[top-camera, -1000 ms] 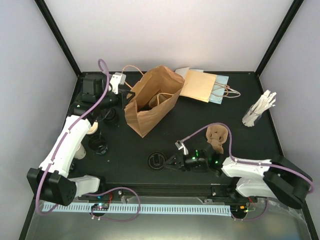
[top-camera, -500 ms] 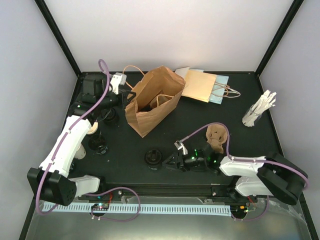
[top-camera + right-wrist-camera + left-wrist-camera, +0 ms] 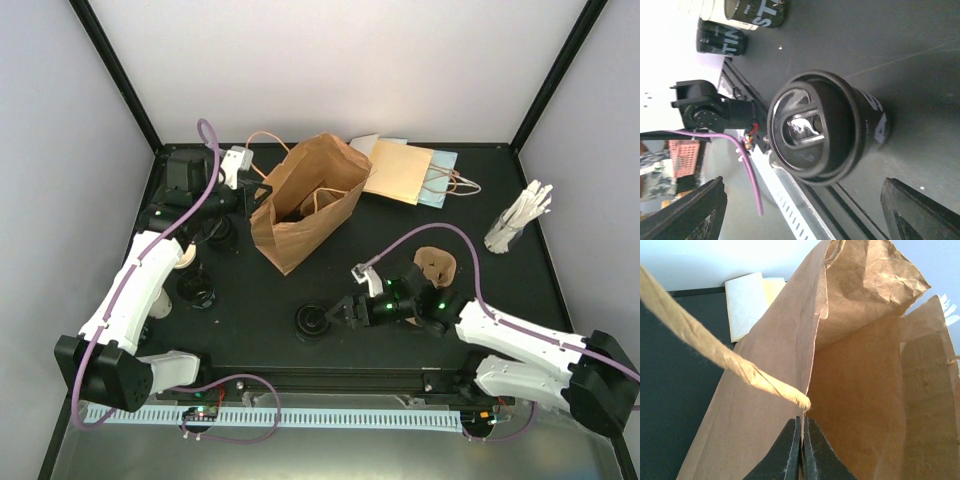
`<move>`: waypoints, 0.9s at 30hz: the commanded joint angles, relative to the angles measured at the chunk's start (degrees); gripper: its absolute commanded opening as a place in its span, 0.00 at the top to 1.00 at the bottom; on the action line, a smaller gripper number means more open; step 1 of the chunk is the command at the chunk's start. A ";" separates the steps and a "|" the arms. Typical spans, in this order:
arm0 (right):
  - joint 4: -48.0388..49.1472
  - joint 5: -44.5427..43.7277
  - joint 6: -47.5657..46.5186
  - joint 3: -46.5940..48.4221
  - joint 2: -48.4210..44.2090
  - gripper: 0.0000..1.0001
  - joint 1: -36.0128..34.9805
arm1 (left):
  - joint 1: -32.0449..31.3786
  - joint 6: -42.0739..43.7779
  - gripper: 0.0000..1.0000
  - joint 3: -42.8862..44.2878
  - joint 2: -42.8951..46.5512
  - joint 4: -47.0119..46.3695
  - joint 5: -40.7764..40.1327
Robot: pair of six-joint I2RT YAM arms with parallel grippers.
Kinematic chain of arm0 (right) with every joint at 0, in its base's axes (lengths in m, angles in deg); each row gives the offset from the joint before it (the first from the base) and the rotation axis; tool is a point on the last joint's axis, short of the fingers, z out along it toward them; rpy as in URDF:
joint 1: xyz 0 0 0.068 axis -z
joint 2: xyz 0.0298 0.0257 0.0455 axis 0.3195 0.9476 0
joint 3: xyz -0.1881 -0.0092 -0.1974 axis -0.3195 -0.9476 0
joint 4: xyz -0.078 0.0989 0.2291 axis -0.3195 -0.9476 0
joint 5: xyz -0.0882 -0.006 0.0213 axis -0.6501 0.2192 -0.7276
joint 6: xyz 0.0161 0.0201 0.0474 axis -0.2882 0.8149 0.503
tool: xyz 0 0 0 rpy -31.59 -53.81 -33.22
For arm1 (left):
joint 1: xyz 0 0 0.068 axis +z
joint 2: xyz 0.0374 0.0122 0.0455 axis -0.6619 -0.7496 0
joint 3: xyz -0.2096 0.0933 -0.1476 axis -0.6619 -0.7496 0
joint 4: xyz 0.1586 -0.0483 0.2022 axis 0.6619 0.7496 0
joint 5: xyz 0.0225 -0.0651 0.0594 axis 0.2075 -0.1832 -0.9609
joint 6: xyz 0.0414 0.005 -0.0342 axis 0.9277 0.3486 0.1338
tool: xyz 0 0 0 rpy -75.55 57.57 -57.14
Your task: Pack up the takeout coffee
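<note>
A takeout coffee cup with a black sleeve and a black lid stands upright on the black table, just left of my right gripper. In the right wrist view this cup fills the middle, and my right gripper is open, its fingers wide apart and clear of the cup. Two more sleeved cups stand at the left, beside the left arm. My left gripper is shut on the rim of the open brown paper bag.
The brown pulp cup carrier lies right of the right gripper. Flat paper bags lie at the back. A bundle of white sticks stands far right. My left arm's black wrist sits back left. The bag's twisted handle crosses the left wrist view.
My right gripper has opened and let go of the lidded cup, then drawn back a little to the right. The cup stays standing. The left gripper has not moved.
</note>
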 commanded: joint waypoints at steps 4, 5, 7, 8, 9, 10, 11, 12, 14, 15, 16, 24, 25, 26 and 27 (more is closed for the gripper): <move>-18.97 -7.57 -14.08 5.89 -3.56 0.11 0.09 | 0.55 1.07 0.99 -0.62 0.89 -1.65 2.58; -20.95 -8.84 -15.94 6.98 -3.72 0.11 0.06 | 0.54 1.37 0.98 -0.90 1.12 -1.64 2.67; -24.15 -11.63 -19.69 9.07 -3.93 0.10 -0.23 | 0.55 1.79 0.98 -1.87 1.78 -2.31 2.42; -25.40 -12.85 -21.45 9.98 -3.89 0.09 -0.41 | 0.55 1.86 0.98 -2.61 2.41 -2.87 2.29; -26.46 -14.04 -23.51 10.76 -3.71 0.07 -1.07 | 0.51 1.81 0.99 -3.36 2.91 -3.80 2.26; -27.37 -15.94 -24.76 11.62 -3.35 0.05 -1.94 | 0.50 1.93 0.99 -4.23 3.51 -4.29 2.21; -28.41 -17.93 -25.97 12.82 -2.75 0.05 -2.95 | 0.54 2.08 0.99 -5.01 4.14 -4.85 2.07; -29.50 -19.82 -27.00 14.23 -1.31 0.04 -4.01 | 0.55 2.54 0.98 -5.70 4.66 -5.45 1.92; -31.87 -23.65 -28.69 17.48 1.49 0.02 -6.41 | 0.54 3.11 0.98 -6.68 5.95 -5.74 1.24; -32.96 -24.96 -29.39 19.19 3.24 0.00 -7.57 | 0.55 3.26 0.98 -6.98 6.70 -5.90 0.57; -34.18 -26.35 -29.85 21.22 5.07 0.00 -8.77 | 0.54 3.21 0.98 -7.40 7.38 -6.07 -0.26; -39.03 -33.17 -29.90 34.61 18.37 0.00 -17.84 | 0.55 0.55 0.98 -8.10 10.06 -6.33 -3.84; -39.34 -33.31 -29.84 35.88 19.73 0.00 -18.41 | 0.55 0.36 0.99 -8.10 10.03 -6.20 -3.92; -39.68 -33.46 -29.87 37.32 21.28 0.00 -18.95 | 0.54 0.24 0.98 -8.02 10.05 -6.08 -3.88; -39.98 -33.68 -30.01 38.67 22.76 0.00 -19.51 | 0.55 0.14 0.99 -8.02 10.01 -5.92 -3.82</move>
